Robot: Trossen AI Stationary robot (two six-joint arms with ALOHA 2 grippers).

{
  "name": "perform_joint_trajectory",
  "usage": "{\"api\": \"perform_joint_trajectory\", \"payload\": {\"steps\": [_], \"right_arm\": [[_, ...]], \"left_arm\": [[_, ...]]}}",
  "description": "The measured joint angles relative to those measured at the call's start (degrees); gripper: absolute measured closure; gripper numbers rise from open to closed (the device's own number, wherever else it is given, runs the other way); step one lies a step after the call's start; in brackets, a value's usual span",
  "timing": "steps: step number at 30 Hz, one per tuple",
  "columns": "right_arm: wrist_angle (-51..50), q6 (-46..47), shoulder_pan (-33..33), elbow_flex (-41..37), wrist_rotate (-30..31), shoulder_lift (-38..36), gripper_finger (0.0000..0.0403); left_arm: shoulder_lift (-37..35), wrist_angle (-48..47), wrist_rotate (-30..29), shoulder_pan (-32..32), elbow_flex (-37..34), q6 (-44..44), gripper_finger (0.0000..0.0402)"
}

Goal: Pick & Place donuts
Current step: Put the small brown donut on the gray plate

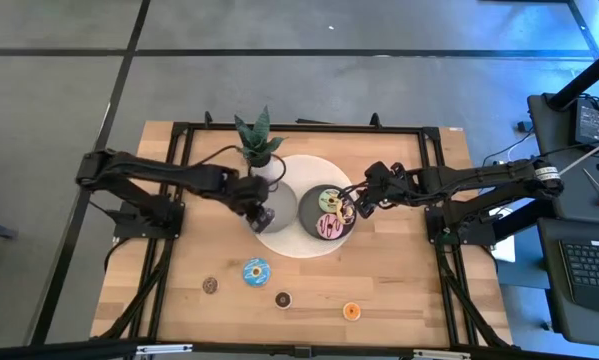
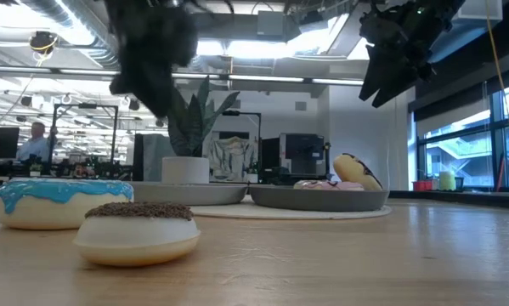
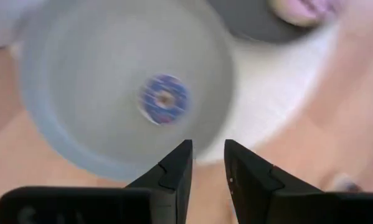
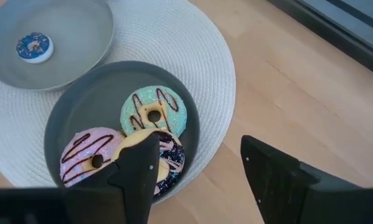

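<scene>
From above, the left gripper (image 1: pixel 262 213) hangs over the light plate (image 1: pixel 275 202), the right gripper (image 1: pixel 354 205) at the dark plate's (image 1: pixel 309 205) edge. Four donuts (image 1: pixel 256 271) lie loose on the table, on the near side of both and closer to the left one.

At table level, those donuts sit well below both.

Left wrist: fingers nearly closed, empty, a small blue donut (image 3: pixel 165 99) just ahead.

Right wrist: fingers spread, empty, three donuts (image 4: pixel 153 113) beneath.

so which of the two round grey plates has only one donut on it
The lighter grey plate, under the left gripper: it holds only a small blue-iced donut. The darker grey plate beside it holds three larger donuts.
</scene>
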Motion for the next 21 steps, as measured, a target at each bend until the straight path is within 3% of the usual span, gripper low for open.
{"api": "perform_joint_trajectory", "payload": {"steps": [8,21], "right_arm": [[-0.2,0.0,0.0,0.0,-2.7,0.0,0.0174],[-0.2,-1.1,0.0,0.0,-2.7,0.0,0.0174]], "left_arm": [[-2.8,-1.2,-1.4,-13.5,-0.1,-15.5,0.0306],[-2.7,0.5,-3.8,-36.4,-8.7,-47.8,0.0305]]}}
